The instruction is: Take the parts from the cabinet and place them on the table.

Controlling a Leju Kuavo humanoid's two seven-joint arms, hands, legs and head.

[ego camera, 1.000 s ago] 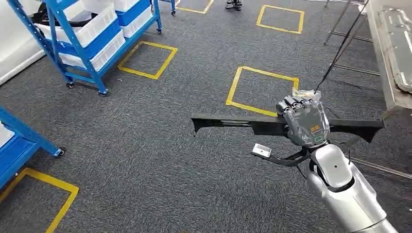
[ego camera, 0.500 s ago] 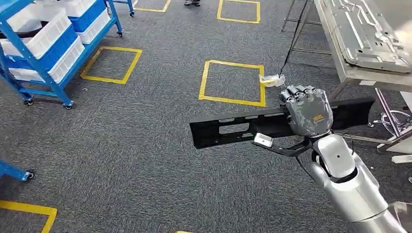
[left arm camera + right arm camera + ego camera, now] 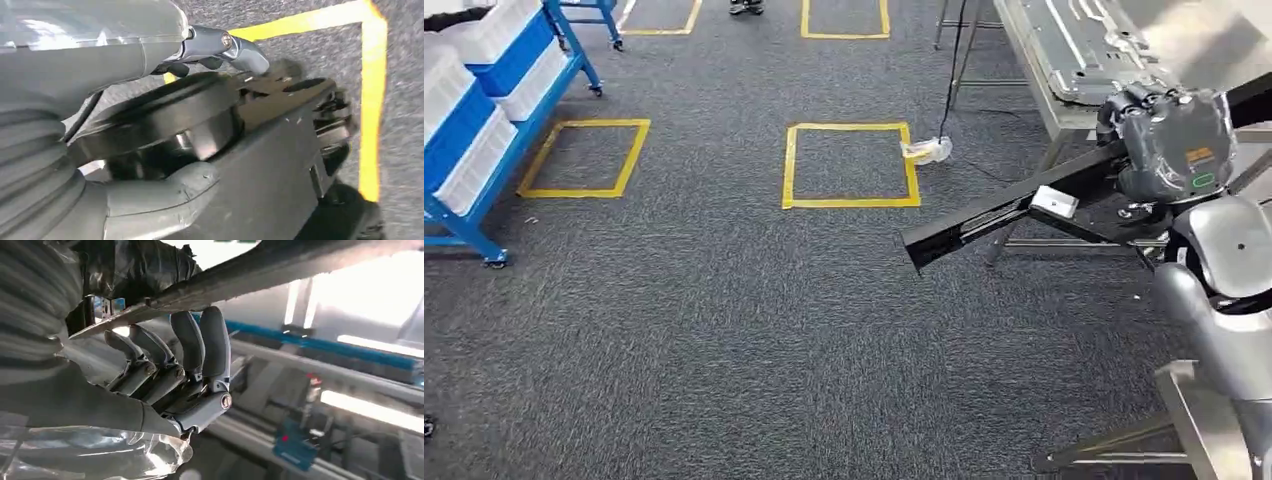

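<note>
Black plastic part (image 3: 984, 215), long and narrow, tilted low end out over grey carpet (image 3: 724, 320). Right hand (image 3: 1169, 140) grips it, fingers (image 3: 200, 340) curled around its edge. Left hand's (image 3: 220, 45) state: cannot tell. Metal table (image 3: 1064, 60) beyond.

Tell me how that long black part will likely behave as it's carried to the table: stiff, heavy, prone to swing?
Likely stiff: the long black part juts out straight past the right hand without sagging. Probably light, since one hand holds it. The long free end may swing and could clip the table.
</note>
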